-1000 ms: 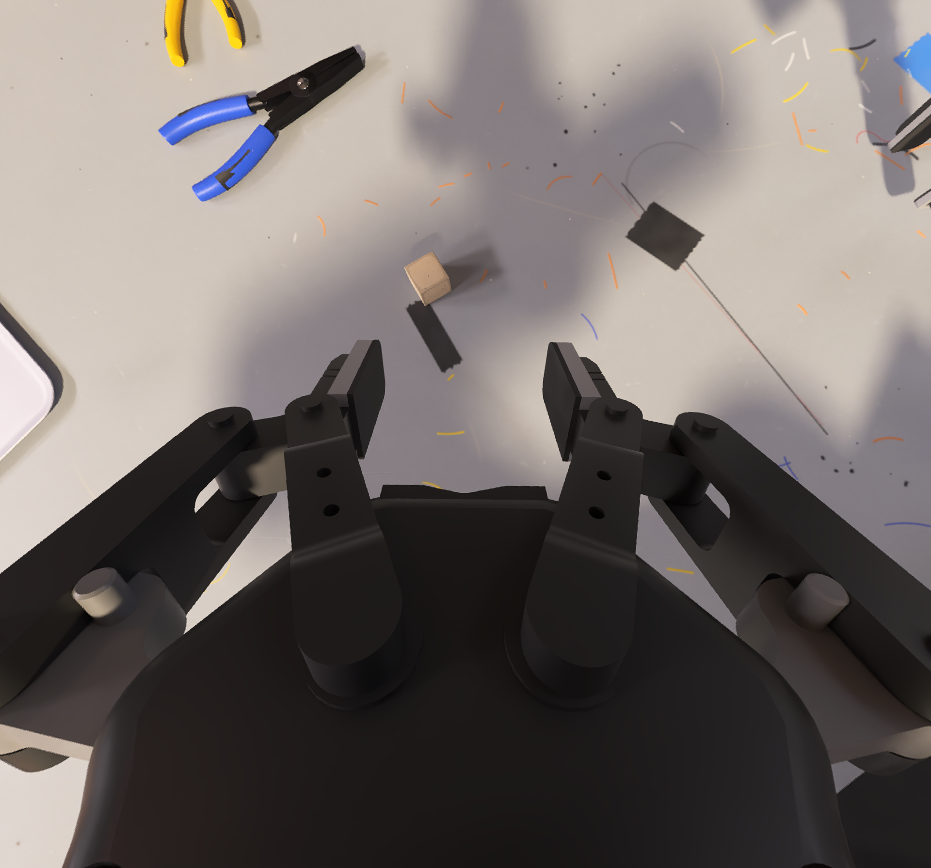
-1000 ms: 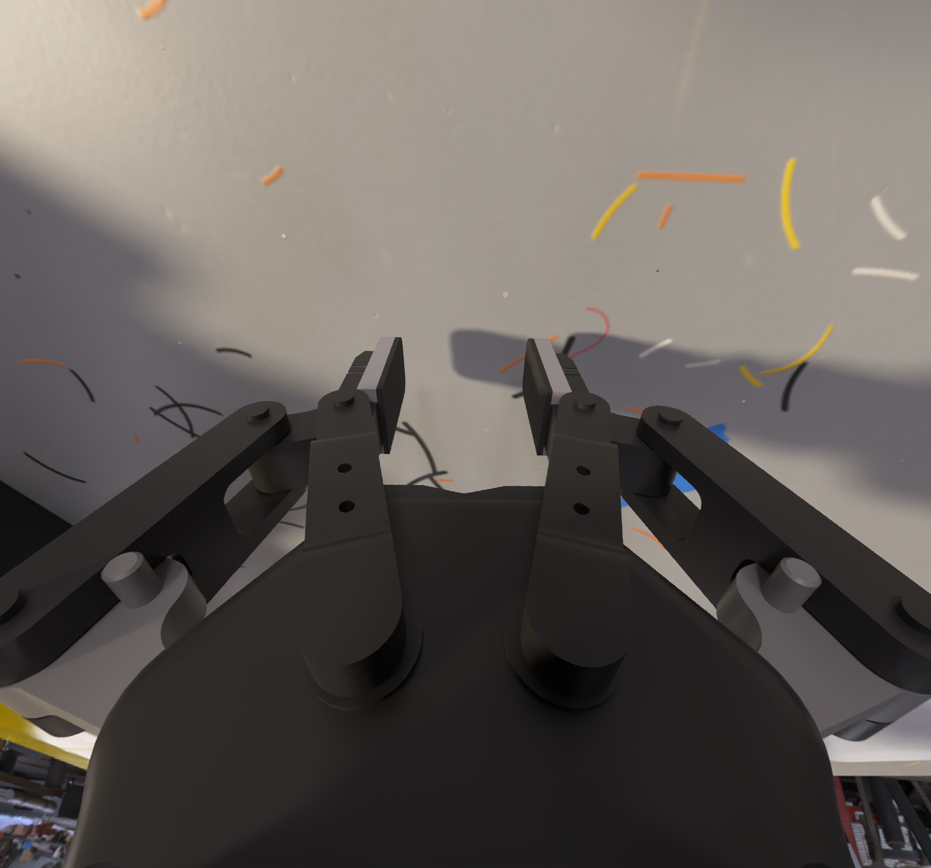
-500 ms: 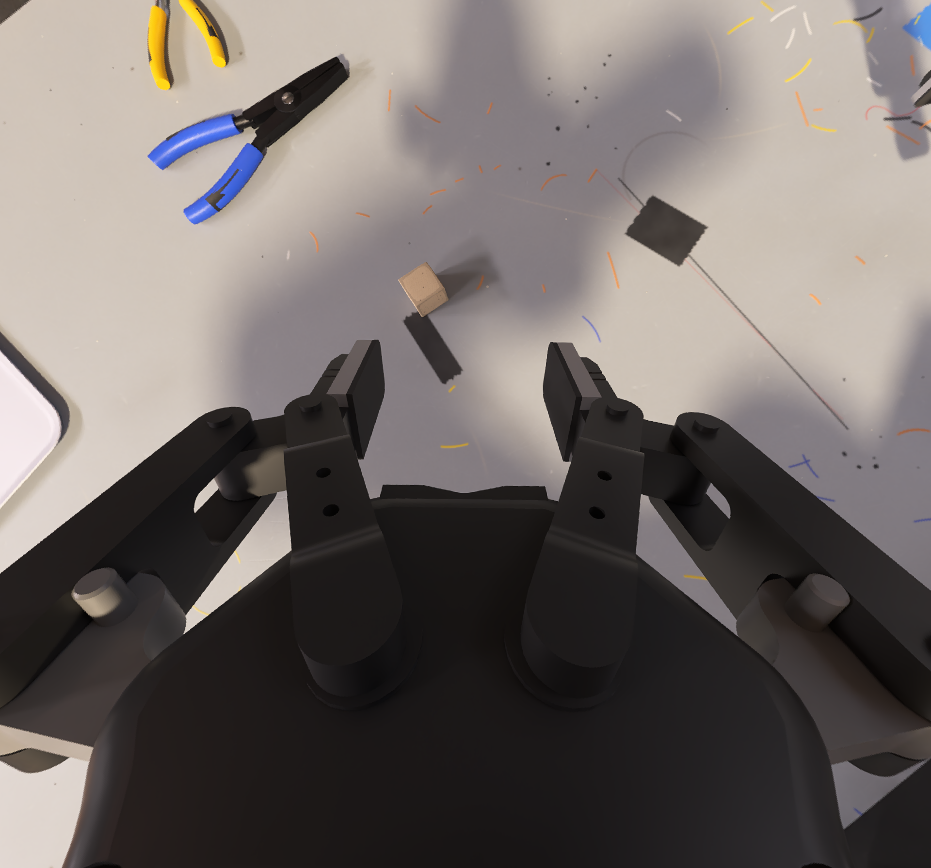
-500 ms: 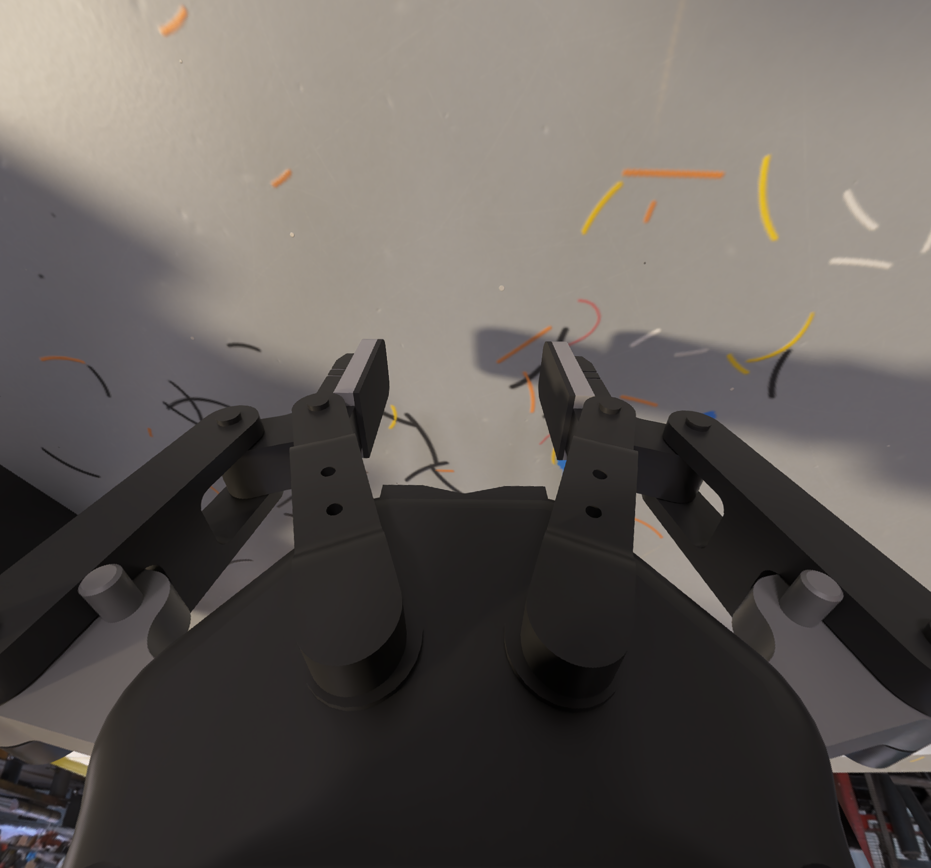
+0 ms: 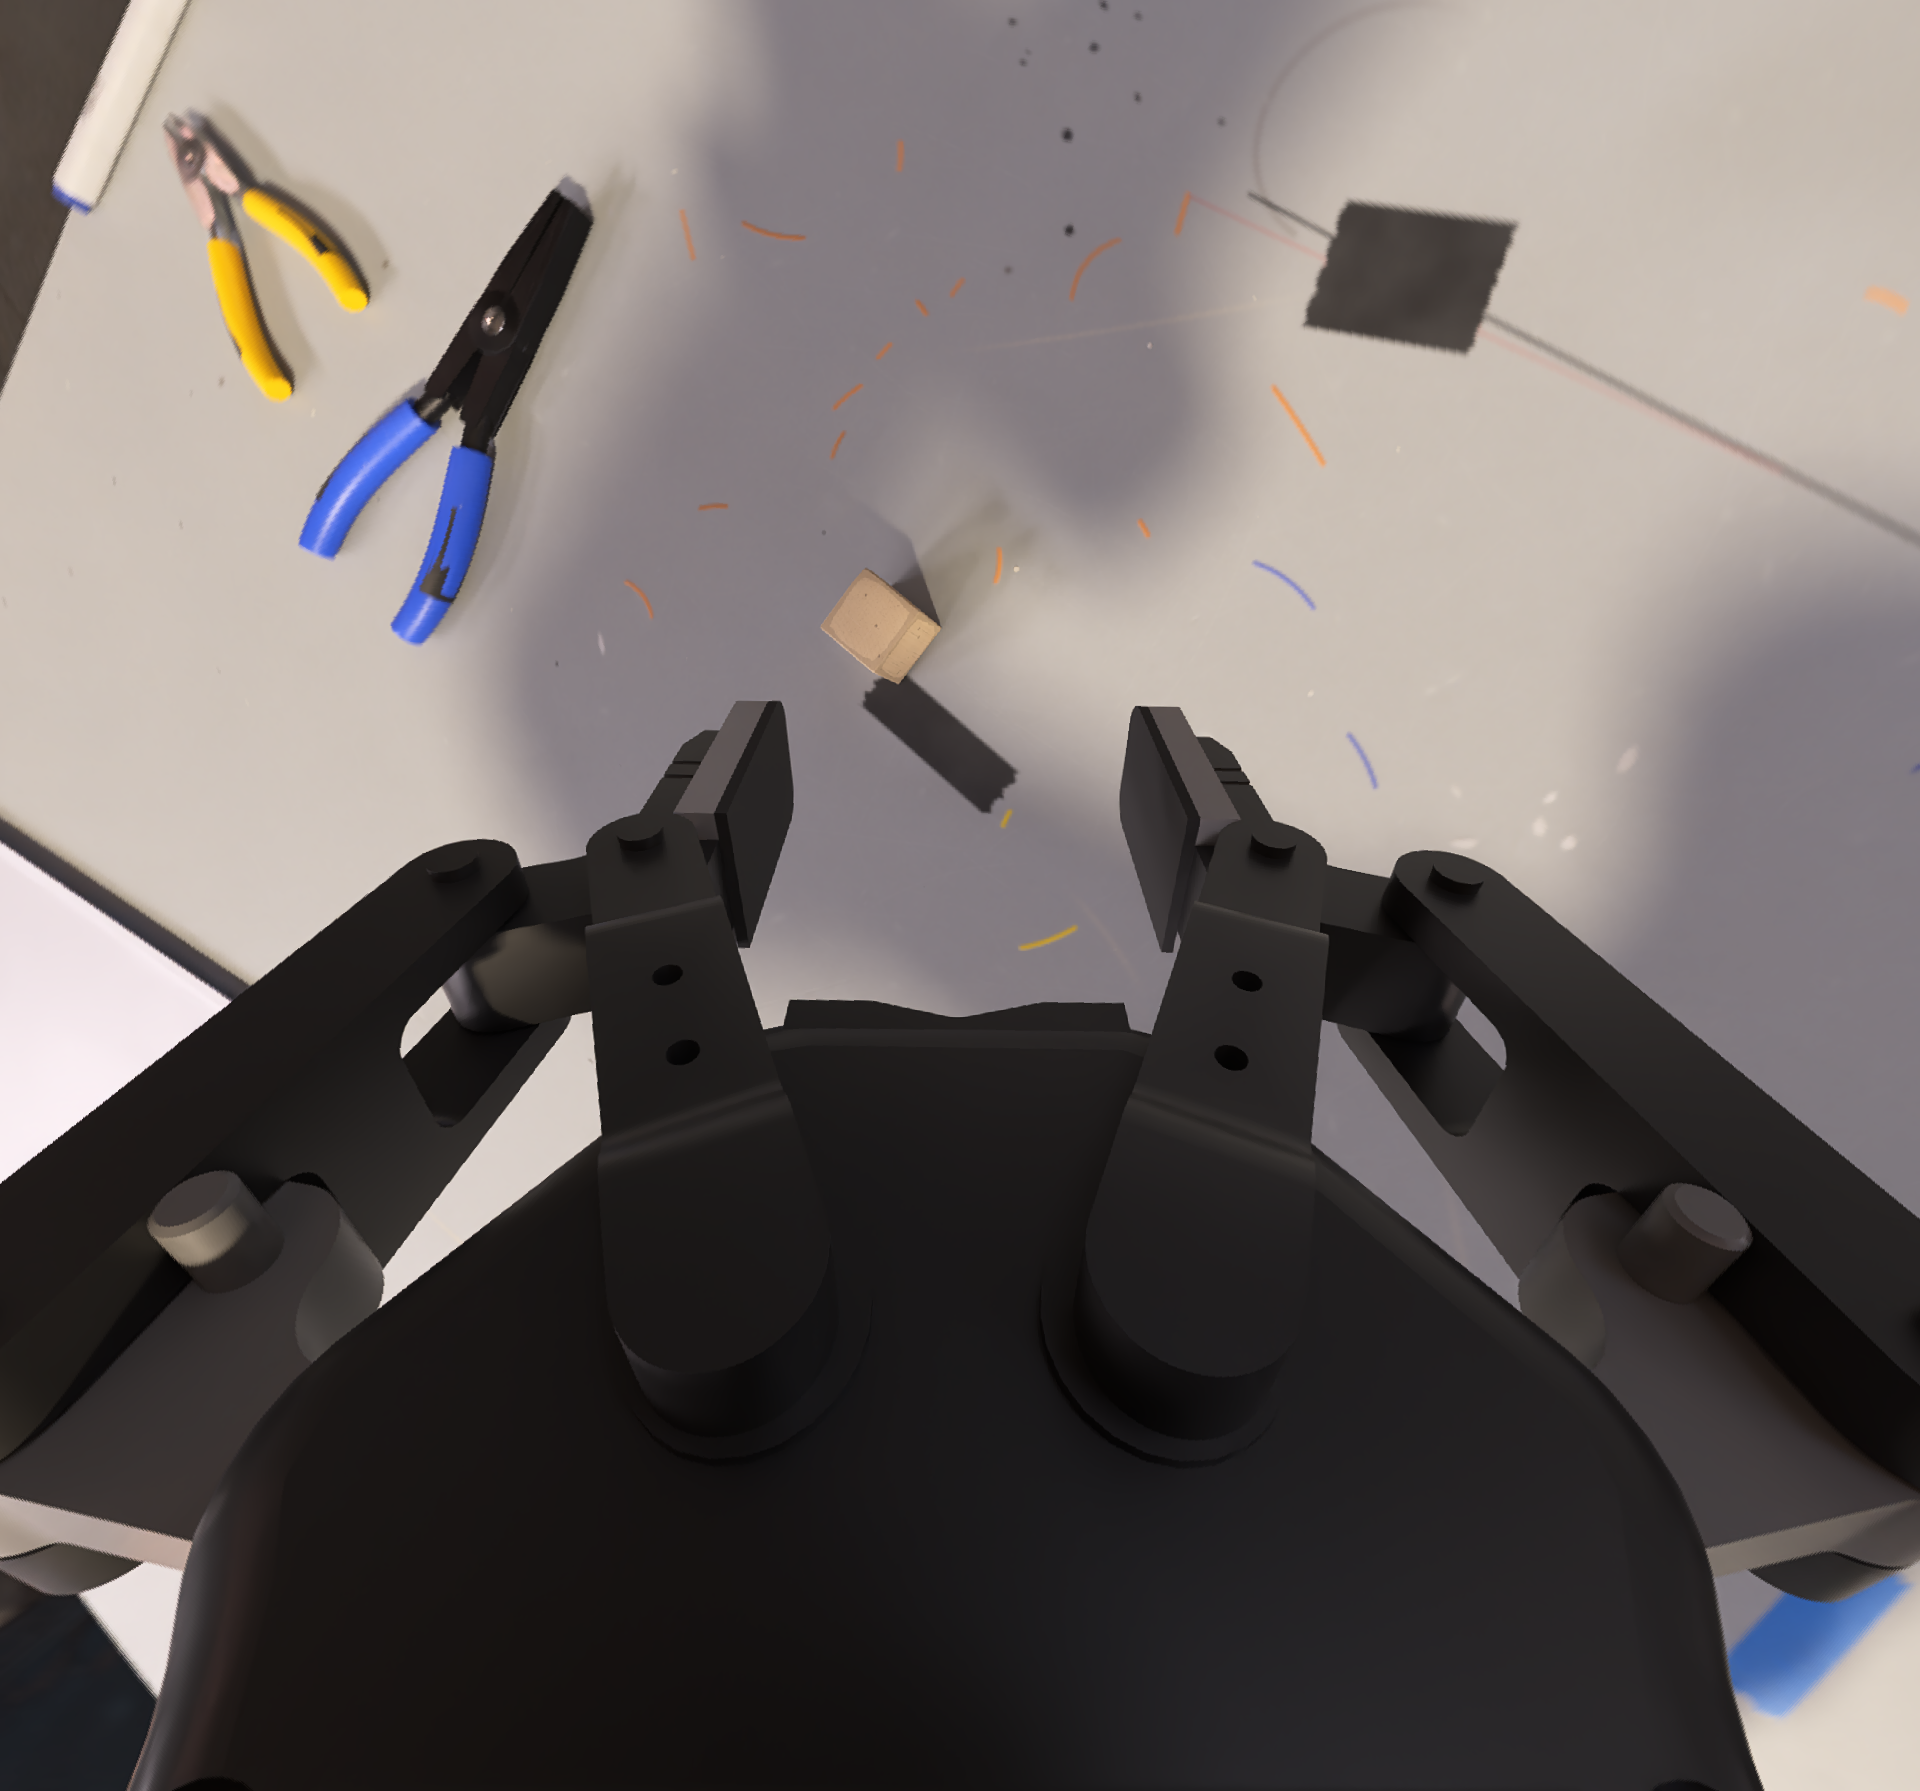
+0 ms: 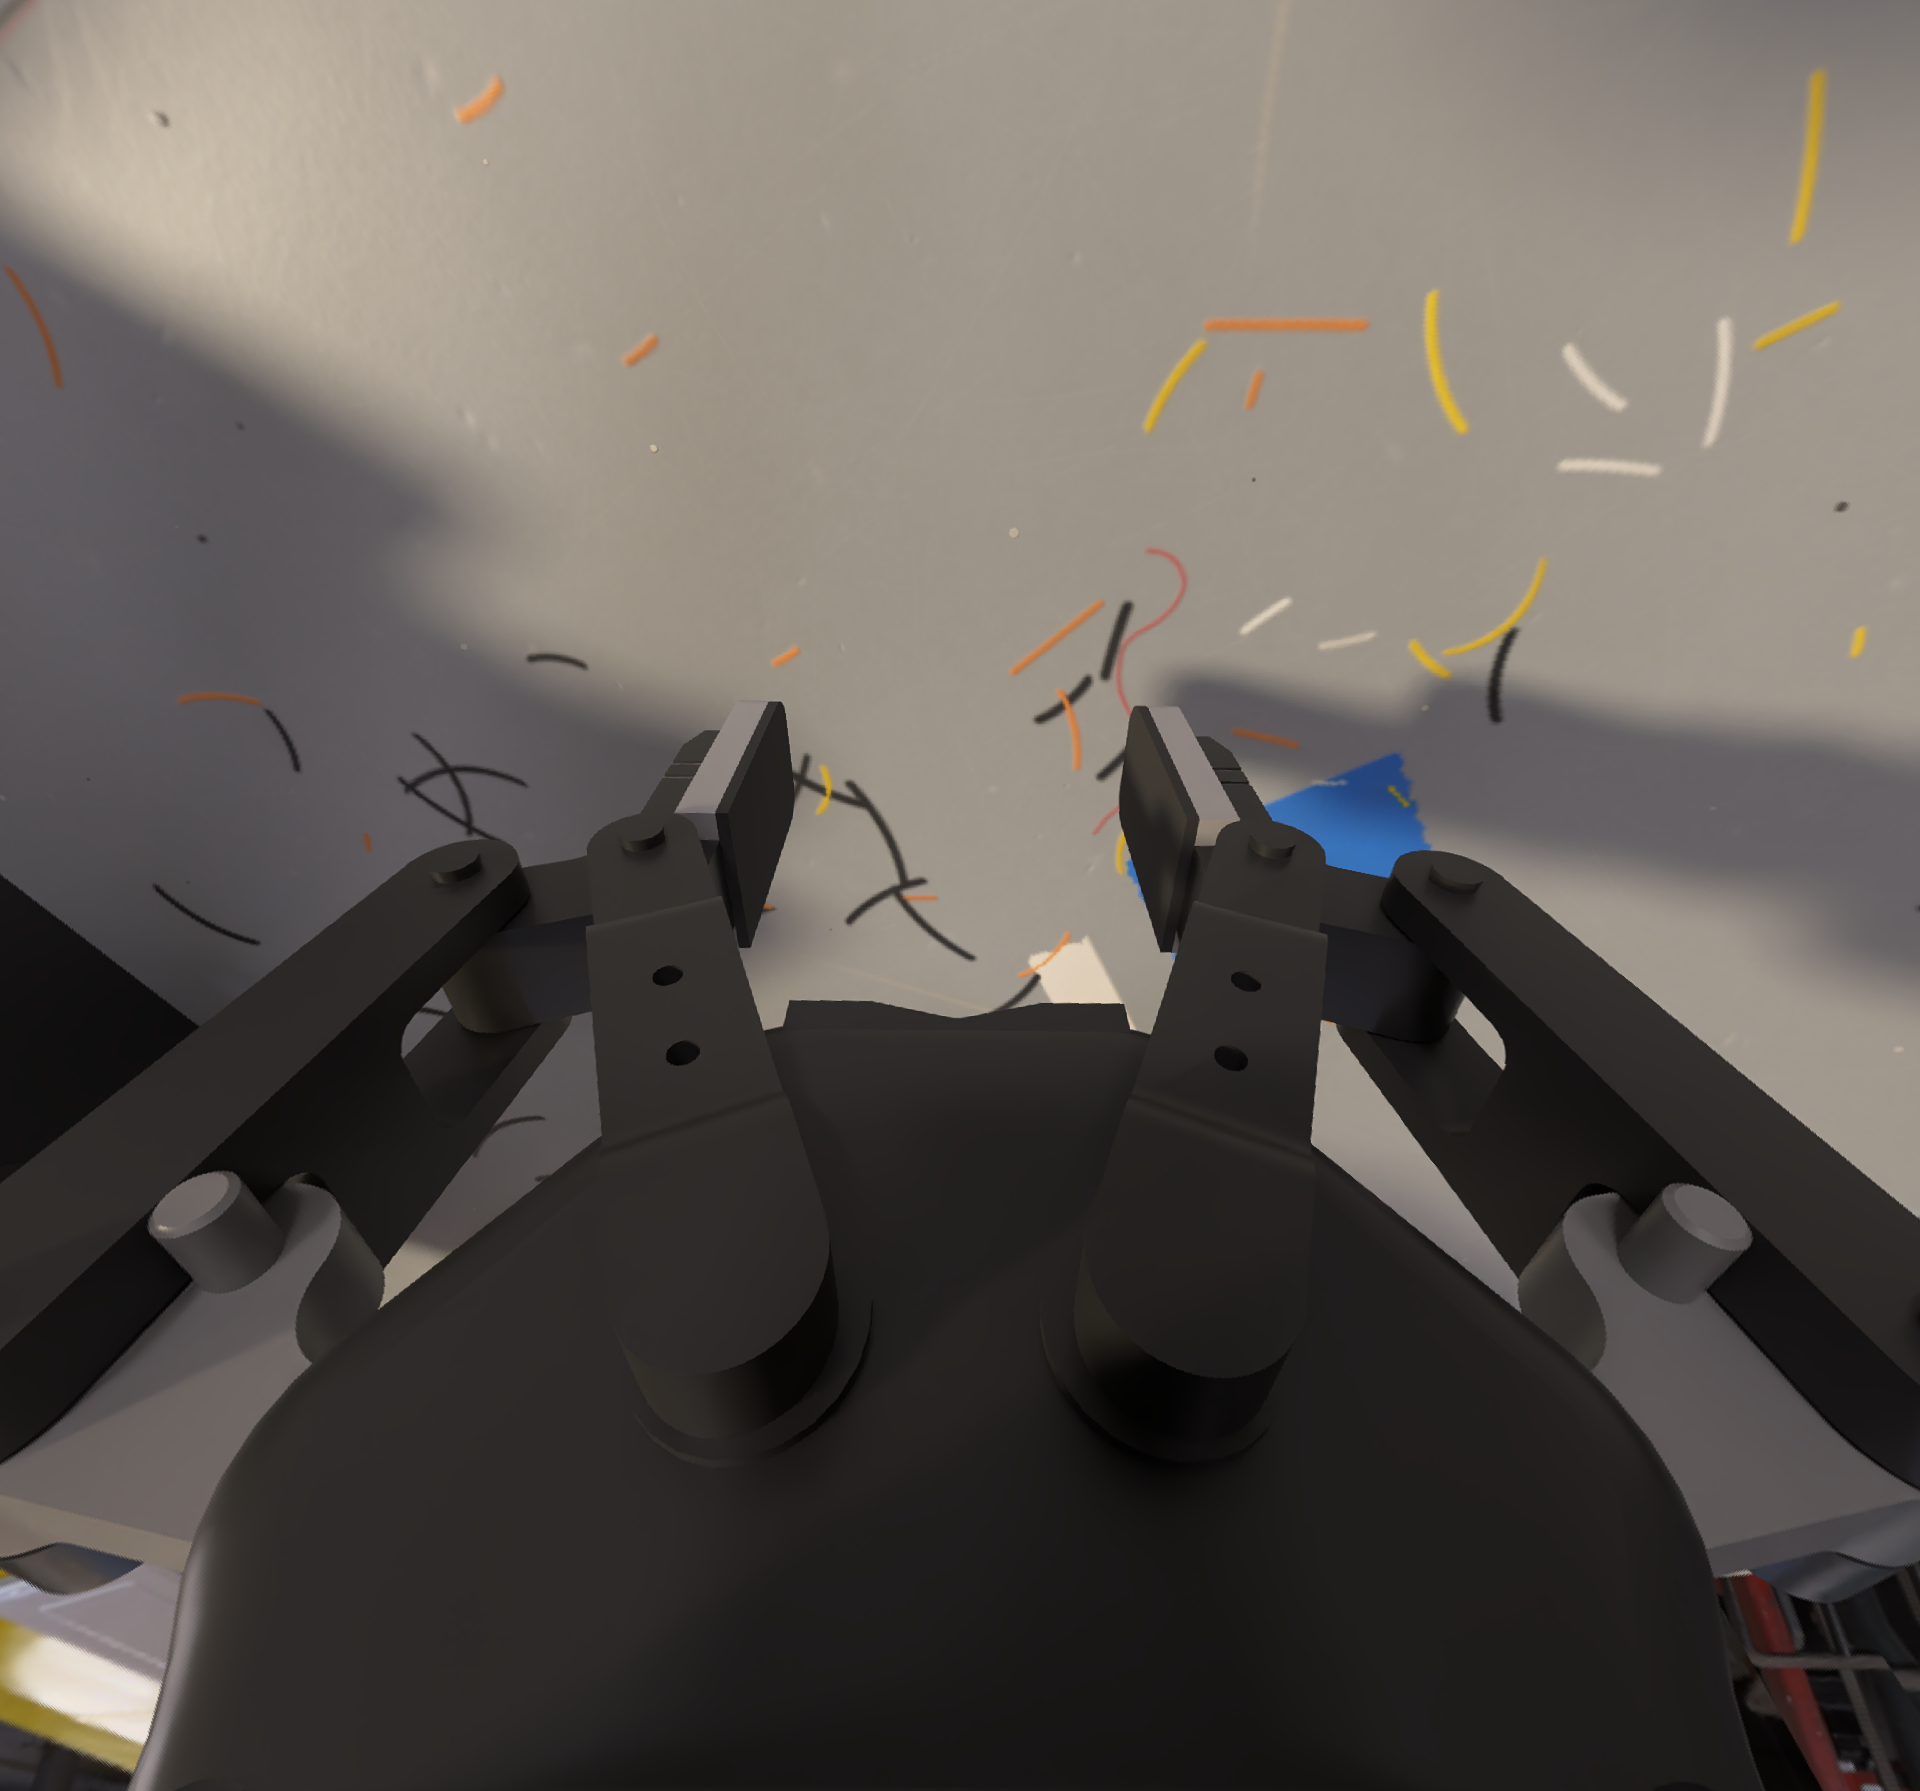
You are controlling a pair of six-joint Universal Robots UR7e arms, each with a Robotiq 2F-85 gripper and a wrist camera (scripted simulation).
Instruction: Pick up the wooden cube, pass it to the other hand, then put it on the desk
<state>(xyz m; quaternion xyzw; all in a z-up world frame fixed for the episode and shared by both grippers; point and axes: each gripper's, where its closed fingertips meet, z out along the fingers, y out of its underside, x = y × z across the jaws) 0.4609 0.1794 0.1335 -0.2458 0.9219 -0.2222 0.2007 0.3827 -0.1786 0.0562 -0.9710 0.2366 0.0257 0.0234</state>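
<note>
The small wooden cube [image 5: 881, 624] rests on the grey desk [image 5: 1455, 650] in the left wrist view, just beyond the fingertips and slightly left of centre. My left gripper [image 5: 956, 765] hovers above the desk, open and empty, with the cube ahead of its jaws. My right gripper [image 6: 956, 765] is open and empty over a bare stretch of desk [image 6: 831, 235] strewn with wire clippings. The cube does not show in the right wrist view.
Blue-handled pliers [image 5: 447, 453], yellow-handled cutters [image 5: 255, 255] and a white marker [image 5: 125, 79] lie at the left. Black tape pieces [image 5: 940, 749] [image 5: 1408, 276] lie near the cube and at the right. A white tray [image 5: 73, 952] is at the left edge. Blue tape [image 6: 1340, 822] lies by the right gripper.
My left gripper has turned and moved so the cube sits closer to the gap between its fingers. My right gripper has opened wider and shifted a little over the desk.
</note>
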